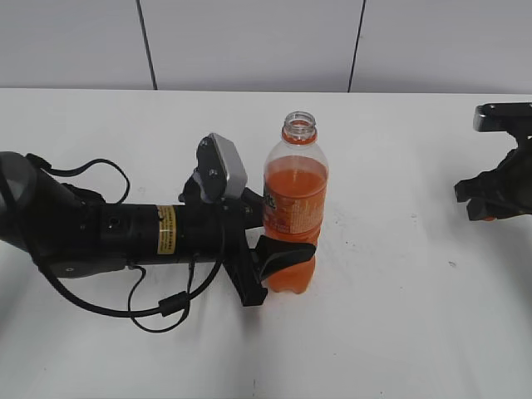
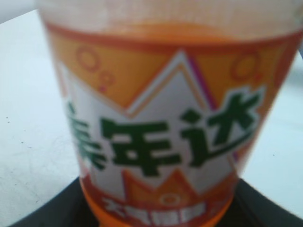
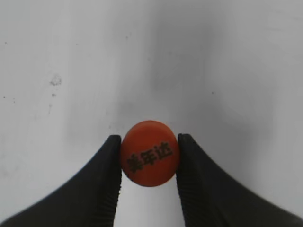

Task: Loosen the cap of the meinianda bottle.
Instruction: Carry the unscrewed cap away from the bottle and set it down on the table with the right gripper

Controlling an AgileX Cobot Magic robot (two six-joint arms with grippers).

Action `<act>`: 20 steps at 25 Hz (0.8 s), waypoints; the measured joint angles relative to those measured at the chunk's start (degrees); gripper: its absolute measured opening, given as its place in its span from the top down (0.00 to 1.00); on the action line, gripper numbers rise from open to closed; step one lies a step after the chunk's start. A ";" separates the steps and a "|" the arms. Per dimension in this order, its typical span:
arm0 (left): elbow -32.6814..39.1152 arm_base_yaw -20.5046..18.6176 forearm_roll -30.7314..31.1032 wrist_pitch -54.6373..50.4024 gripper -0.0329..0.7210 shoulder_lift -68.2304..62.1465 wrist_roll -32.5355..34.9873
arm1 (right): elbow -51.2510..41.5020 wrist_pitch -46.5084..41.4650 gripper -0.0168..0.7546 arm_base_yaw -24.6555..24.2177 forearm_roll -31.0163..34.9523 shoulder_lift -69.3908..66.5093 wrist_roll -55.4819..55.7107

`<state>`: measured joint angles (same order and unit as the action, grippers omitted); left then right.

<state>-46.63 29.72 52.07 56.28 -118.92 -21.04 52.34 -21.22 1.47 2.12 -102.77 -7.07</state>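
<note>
My right claw (image 3: 149,163) pinches the cap (image 3: 149,160) between both fingers, low over the desk (image 3: 71,56). If I squeeze less, the cap could drop and roll away. My left claw (image 1: 278,253) hugs the meinianda bottle (image 1: 294,208) around its lower part, and the bottle stands up straight with its mouth open. If I bump or tip it, I think orange drink could spill. The right claw sits close to the right edge. There is lots of bare desk between the two claws

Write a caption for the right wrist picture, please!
Right claw pinching the orange cap above the white table.
</note>
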 joint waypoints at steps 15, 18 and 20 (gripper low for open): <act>0.00 0.00 0.00 0.02 0.44 0.00 0.00 | -0.07 4.95 0.61 0.00 -1.69 -6.27 0.00; 0.00 0.00 0.00 0.02 0.44 0.00 0.00 | -0.07 5.02 0.54 0.00 -1.69 -6.27 0.00; 0.00 0.00 0.00 0.02 0.44 0.00 0.00 | -0.07 5.03 0.48 0.00 -1.69 -6.32 0.00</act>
<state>-46.63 29.72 52.07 56.30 -118.92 -21.04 52.27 -16.19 1.47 0.43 -109.09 -7.07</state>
